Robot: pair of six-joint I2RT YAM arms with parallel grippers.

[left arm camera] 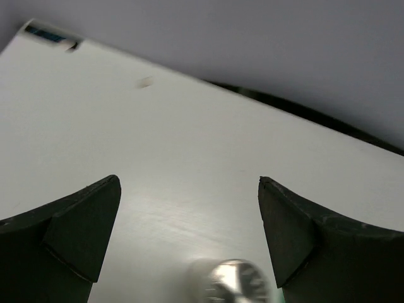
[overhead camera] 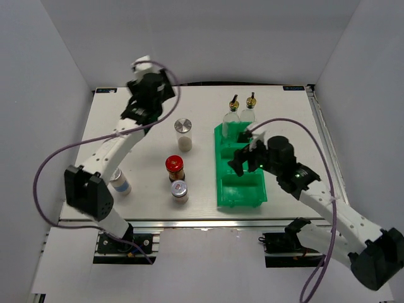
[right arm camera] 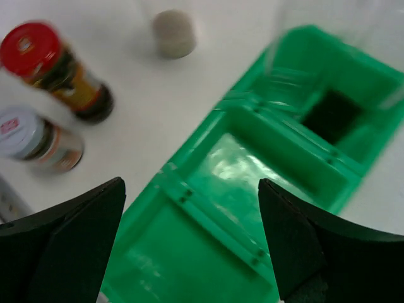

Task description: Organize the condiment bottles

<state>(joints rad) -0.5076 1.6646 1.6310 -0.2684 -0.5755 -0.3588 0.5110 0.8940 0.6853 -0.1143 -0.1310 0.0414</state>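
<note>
Condiment bottles stand split between the white table (overhead camera: 284,126) and the green three-compartment bin (overhead camera: 243,203), as I see it from my remote console. The bin lies right of centre. The right gripper (right arm camera: 189,221) hovers above its middle compartment, fingers spread and holding nothing. The left gripper (left arm camera: 189,214) hangs over the table's far left, likewise parted and unladen, with a blurred silver lid (left arm camera: 230,281) low between its fingers in the wrist view. A tall glass pourer bottle (overhead camera: 232,115) and a second pourer bottle (overhead camera: 250,111) stand side by side at the bin's far end. A silver-lidded jar (overhead camera: 184,134) stands mid-table, left of the bin. Nearer me, a red-capped jar (overhead camera: 175,168) stands just beside a smaller silver-lidded jar (overhead camera: 180,190). A third short jar (overhead camera: 120,183) is partly hidden by the left arm.
</note>
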